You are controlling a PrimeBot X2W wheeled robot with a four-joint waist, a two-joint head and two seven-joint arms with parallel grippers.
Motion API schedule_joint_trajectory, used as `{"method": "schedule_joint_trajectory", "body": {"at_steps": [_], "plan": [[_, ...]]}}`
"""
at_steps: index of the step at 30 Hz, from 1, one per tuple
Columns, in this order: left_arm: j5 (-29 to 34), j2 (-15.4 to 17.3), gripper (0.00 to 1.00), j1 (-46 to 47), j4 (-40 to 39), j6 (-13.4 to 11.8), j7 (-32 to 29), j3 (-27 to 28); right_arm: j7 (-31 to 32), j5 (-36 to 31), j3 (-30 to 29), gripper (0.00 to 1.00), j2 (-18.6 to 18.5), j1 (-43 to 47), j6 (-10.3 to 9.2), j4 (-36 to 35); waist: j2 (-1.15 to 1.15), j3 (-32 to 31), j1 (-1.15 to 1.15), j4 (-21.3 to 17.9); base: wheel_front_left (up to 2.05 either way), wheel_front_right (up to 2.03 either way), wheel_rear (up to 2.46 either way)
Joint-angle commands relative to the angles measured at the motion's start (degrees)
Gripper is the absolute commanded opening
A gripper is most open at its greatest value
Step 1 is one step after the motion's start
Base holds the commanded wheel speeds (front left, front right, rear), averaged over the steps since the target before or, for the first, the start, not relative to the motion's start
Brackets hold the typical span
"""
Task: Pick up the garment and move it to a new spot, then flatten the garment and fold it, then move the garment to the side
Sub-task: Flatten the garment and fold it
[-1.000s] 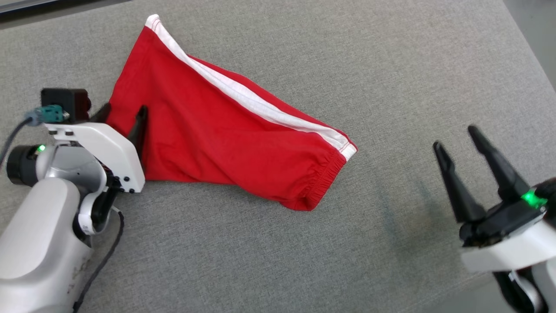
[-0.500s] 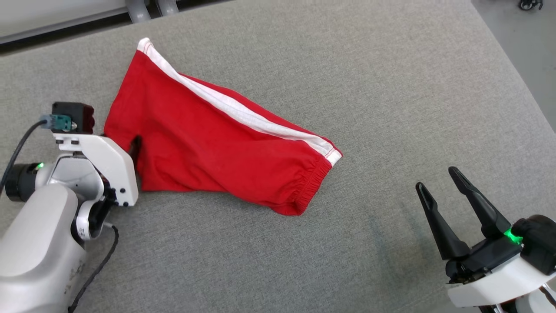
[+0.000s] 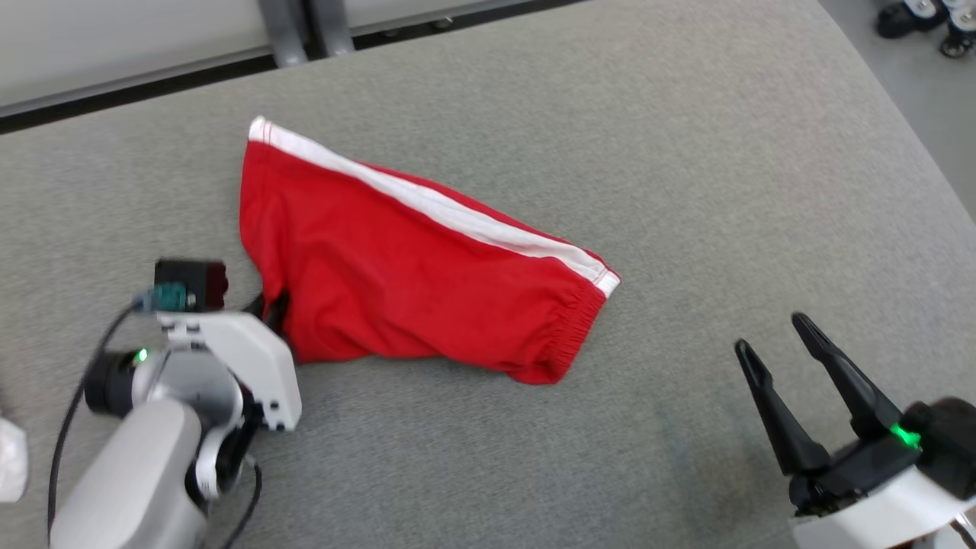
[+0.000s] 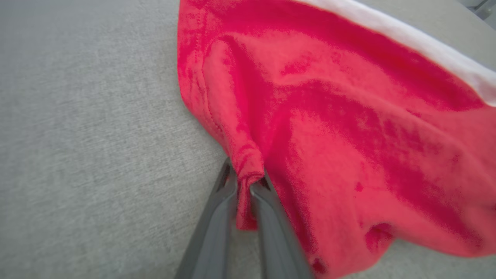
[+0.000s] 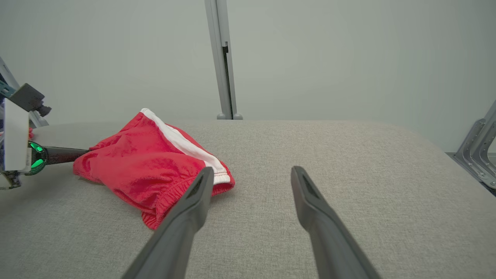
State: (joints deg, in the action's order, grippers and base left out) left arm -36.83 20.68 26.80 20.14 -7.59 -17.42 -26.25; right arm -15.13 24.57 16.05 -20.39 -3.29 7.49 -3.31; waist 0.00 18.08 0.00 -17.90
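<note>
Lower left, the left gripper (image 3: 274, 305) clamps a bunched edge of the red shorts (image 3: 412, 297) — seemingly to lift them — while the right gripper (image 3: 768, 333), lower right, stands with fingers apart.

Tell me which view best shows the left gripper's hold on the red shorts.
The left wrist view: the left gripper is shut on a bunched fold of the red shorts, seen close up. The head view hides most of the grip behind the wrist housing; the right wrist view shows it small, at far left.
</note>
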Motion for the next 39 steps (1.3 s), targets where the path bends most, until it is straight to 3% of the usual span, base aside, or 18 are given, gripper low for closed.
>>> {"method": "schedule_joint_trajectory", "body": {"at_steps": [1, 4, 14, 20, 21, 22, 23, 27, 29, 33, 39], "plan": [[0.55, 0.63, 0.0, -3.97, -2.85, -1.41, 2.05, 0.48, -0.02, 0.09, -0.93, 1.0, -0.84, 1.97, 0.01, 0.42, 0.0, -2.27, 0.0, 2.57, 0.0, 0.0, 0.0], [0.07, 0.59, 0.0, -8.27, -6.74, -2.85, 3.55, 0.8, 0.04, 0.23, -1.49, 1.0, -1.43, 3.52, 0.01, 0.56, 0.0, -3.57, 0.0, 4.62, 0.0, 0.0, 0.0], [-1.85, -1.11, 0.0, -27.64, -27.16, -12.08, 7.77, 2.7, 3.86, 1.04, -3.15, 1.0, -3.69, 7.44, 0.01, -1.62, 0.0, -7.93, 0.0, 13.16, 0.0, 0.0, 0.0], [-2.85, -4.37, 0.02, -31.66, -26.79, -12.68, 10.81, 1.88, 6.14, 1.34, -2.47, 1.0, -3.95, 6.41, 0.01, -2.34, 0.0, -8.43, 0.0, 15.12, 0.0, 0.0, 0.0], [-2.94, -4.77, 0.27, -31.62, -25.99, -12.09, 12.13, 1.97, 6.28, 1.41, -2.36, 1.0, -3.93, 6.19, 0.01, -2.25, 0.0, -8.43, 0.0, 15.26, 0.0, 0.0, 0.0], [-2.31, -4.73, 0.45, -31.42, -24.98, -11.91, 13.66, 2.25, 6.56, 1.73, -2.25, 1.0, -3.8, 5.88, 0.01, -2.1, 0.0, -8.44, 0.0, 15.37, 0.0, 0.0, 0.0], [-1.06, -4.55, 1.0, -31.01, -23.96, -12.01, 15.67, 2.63, 6.88, 1.73, -1.99, 1.0, -3.68, 5.42, 0.01, -2.01, 0.0, -8.44, 0.0, 15.41, 0.0, 0.0, 0.0], [4.82, -5.32, 1.0, -31.57, -21.63, -14.16, 27.86, 4.27, 9.08, 2.86, -1.37, 1.0, -0.84, 2.5, 0.01, -2.31, 0.0, -8.44, 0.0, 15.05, 0.0, 0.0, 0.0], [6.84, -5.98, 1.0, -33.1, -20.83, -14.85, 30.85, 4.66, 11.12, 3.62, -1.18, 1.0, 1.77, 0.91, 0.01, -1.22, 0.0, -8.33, 0.0, 15.04, 0.0, 0.0, 0.0], [9.34, -7.89, 1.0, -33.98, -19.88, -14.7, 32.48, 5.89, 15.44, 4.59, 0.65, 1.0, 6.46, -2.19, 0.01, 2.96, 0.0, -7.73, 0.0, 16.36, 0.0, 0.0, 0.0], [12.62, -11.27, 1.0, -32.68, -19.25, -12.42, 32.64, 7.06, 19.89, 3.89, 2.38, 1.0, 10.83, -6.62, 0.01, 12.53, 0.0, -6.67, 0.0, 18.95, 0.0, 0.0, 0.0]]}}
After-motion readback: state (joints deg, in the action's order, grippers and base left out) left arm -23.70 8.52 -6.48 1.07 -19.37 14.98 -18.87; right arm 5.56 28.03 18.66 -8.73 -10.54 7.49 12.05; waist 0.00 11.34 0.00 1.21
